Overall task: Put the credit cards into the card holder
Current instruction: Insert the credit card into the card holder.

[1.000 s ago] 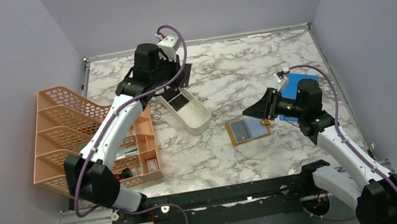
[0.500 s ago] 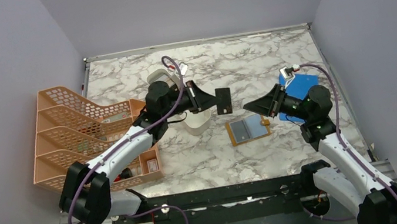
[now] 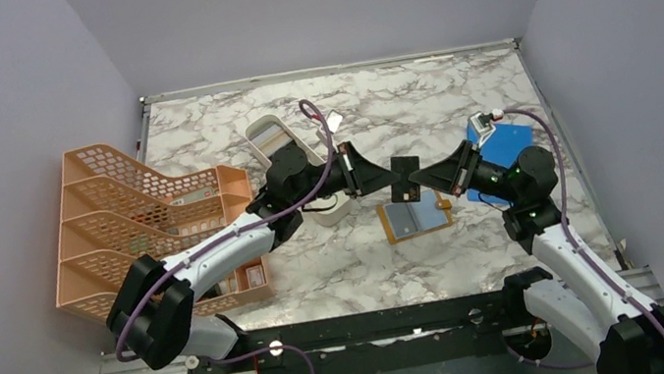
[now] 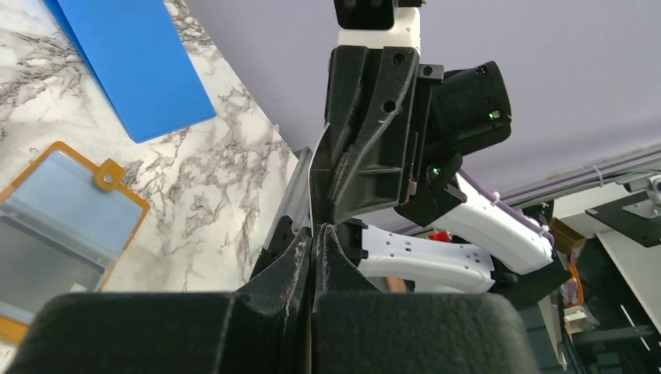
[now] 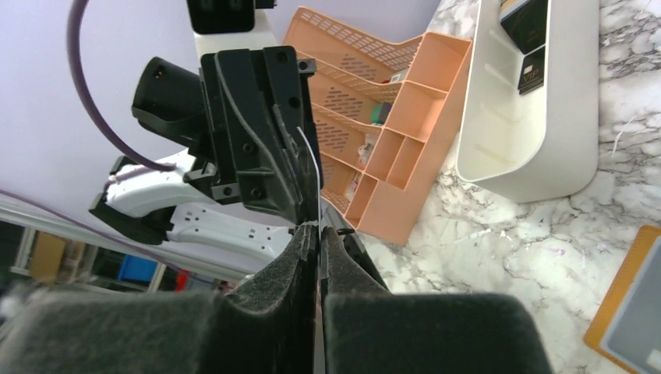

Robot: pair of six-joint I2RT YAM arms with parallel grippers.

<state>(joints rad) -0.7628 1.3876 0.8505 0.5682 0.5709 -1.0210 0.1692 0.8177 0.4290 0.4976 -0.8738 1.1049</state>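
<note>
Since the earlier view the left arm has swung away from the white tray [image 3: 252,131] toward the middle of the table [image 3: 414,95], and the right gripper [image 3: 419,177] has drawn its jaws together.

Left gripper [image 3: 387,177] — clamped on one end of a black card [image 3: 403,179], which hangs in the air, edge-on to both wrist cameras.

Right gripper — its fingers pinch the opposite end of the same card. We read this as a hand-over between the arms, with both grips on at once.

Near them, toward the near edge of the table, lies the card holder [image 3: 417,217]. It is unfolded flat with its grey clear pockets facing up. We make out a grey card in one of them.

We judge the task to be at an early stage: one card is lifted and in transit, and another is visibly stowed. The release, the insertion and the remaining cards are all to come.

Containers: the tray holds at least two more dark cards [image 5: 524,23] at one end. The peach rack [image 3: 129,217] beside it holds small items we cannot identify. A blue sheet [image 3: 506,143] lies flat on the table, partly hidden by the right arm.
</note>
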